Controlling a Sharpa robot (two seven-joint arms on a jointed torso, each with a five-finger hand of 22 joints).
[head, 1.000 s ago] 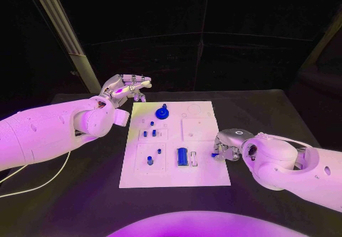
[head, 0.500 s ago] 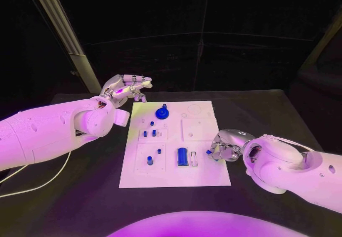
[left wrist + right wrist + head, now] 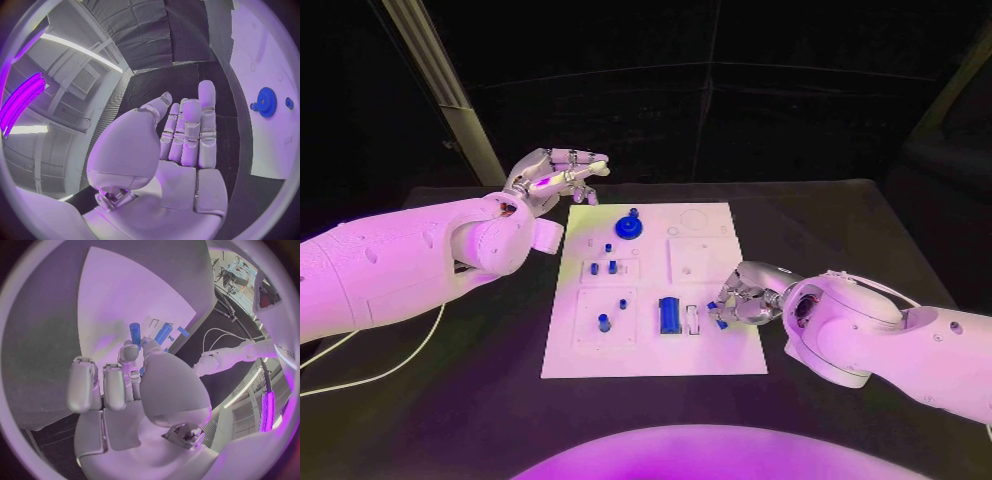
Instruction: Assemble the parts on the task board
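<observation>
Peg point(image 3: 135, 333) pinched in my right hand point(image 3: 744, 298), blue cylinder point(image 3: 669, 316) just beside its fingertips on task board point(image 3: 718, 355), my left hand point(image 3: 554, 176) empty, fingers apart, beyond board's far corner.

Black table point(image 3: 848, 225); white task board point(image 3: 718, 355) flat at middle; pale cable point(image 3: 387, 370) near left edge.

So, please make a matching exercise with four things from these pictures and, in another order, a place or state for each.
Things:
1. blue gear
2. left robot hand
3. right robot hand
4. blue cylinder

Places or states:
A. lies on the near half of the task board
B. pinches a small blue part
C. stands on the far half of the board
D. raised beyond the board's far left corner, holding nothing

Pairs: 1-C, 2-D, 3-B, 4-A
</observation>
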